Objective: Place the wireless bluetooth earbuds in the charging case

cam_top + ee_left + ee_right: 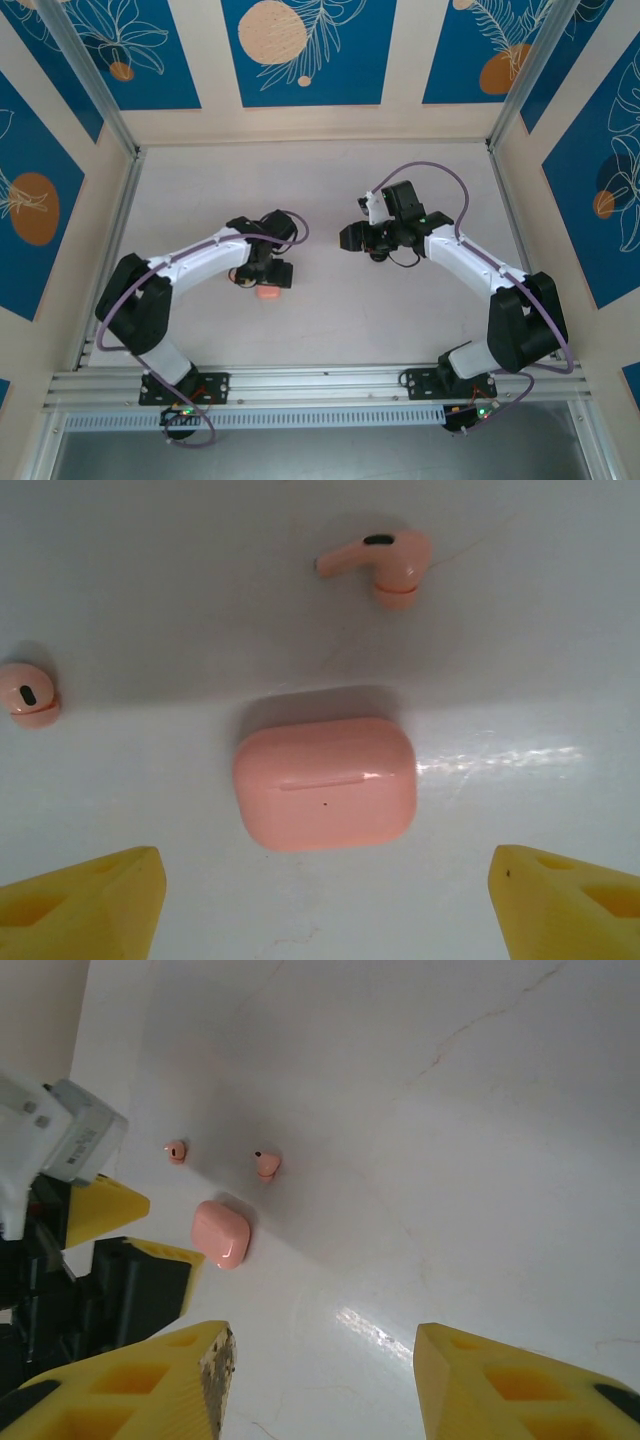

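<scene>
On the white table (560, 660), just ahead of the left gripper (322, 875), lies the closed pink charging case (325, 783); the jaws are spread wide to either side and do not touch it. The top view gives just a sliver of the case under that gripper. The left wrist view shows its lid seam and two pink earbuds (375, 565) lying loose, one beyond the case and one off to its left. The right gripper (322, 1335) hangs spread and empty, well apart from the case, with bare table around it and the walls (320, 125) far off.
</scene>
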